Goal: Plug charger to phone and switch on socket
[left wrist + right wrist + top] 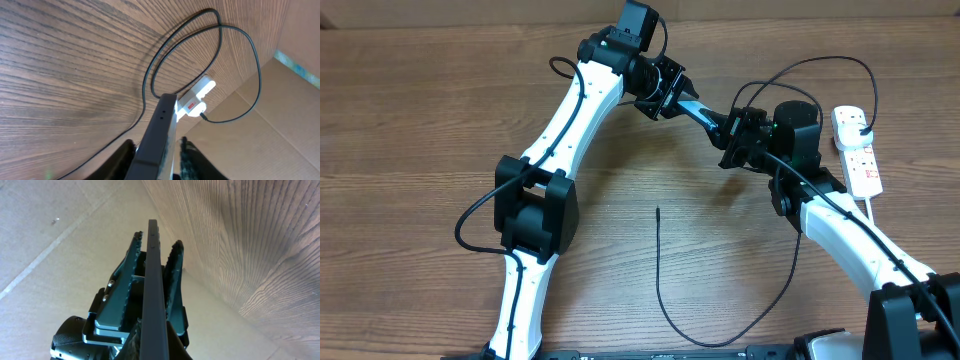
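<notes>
The phone (pixel 700 112) is off the table (pixel 420 100), held edge-on in the far middle of the scene and bridging the two claws. The left gripper (pixel 670 95) is closing on its far-left end and the right gripper (pixel 730 130) pinches its near-right end. In the right wrist view the jaws stand narrow, with the slim dark edge of the phone clamped between them; the left jaws are still partly open around it.

The charger (pixel 658 260) lies loose on the wood nearer in. Its small tip (pixel 657 210) points toward the phone but rests well apart from it, and nothing touches it. The rest of the cable loops round to the socket (pixel 860 165) at the far right, where its plug looks already seated. Whether the switch is on, I cannot tell.

So the step in hand looks like setting up the phone, perhaps passing it from one claw to the other. Plugging has not begun. Next, one claw would need to let go, come down to the cable tip, grip it close behind the plug and line it up with the phone's port. The socket switch comes after that.
</notes>
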Available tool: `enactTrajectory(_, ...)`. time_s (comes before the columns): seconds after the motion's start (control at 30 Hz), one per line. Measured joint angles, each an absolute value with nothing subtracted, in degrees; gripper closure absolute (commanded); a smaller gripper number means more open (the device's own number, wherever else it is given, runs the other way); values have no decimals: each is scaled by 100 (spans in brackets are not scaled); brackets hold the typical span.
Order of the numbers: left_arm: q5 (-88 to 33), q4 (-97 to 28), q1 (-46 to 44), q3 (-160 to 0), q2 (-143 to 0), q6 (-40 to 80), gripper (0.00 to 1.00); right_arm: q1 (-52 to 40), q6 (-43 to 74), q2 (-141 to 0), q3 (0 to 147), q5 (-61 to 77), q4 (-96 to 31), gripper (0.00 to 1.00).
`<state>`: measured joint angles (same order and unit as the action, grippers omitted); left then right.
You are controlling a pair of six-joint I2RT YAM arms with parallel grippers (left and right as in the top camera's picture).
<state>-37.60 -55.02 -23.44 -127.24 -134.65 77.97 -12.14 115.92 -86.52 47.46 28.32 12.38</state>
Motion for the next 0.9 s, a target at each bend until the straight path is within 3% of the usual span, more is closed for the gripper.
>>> enactTrajectory(0.27,-3811,-5354,-2357,-12742,-13465,7743,95,-1168,11596,-8652,4753,2781,1282,96)
enactTrajectory(0.9,-3861,-5253,-2355,-12744,-13465,7745,96,-1166,11596,-8652,4753,2738,1321,96)
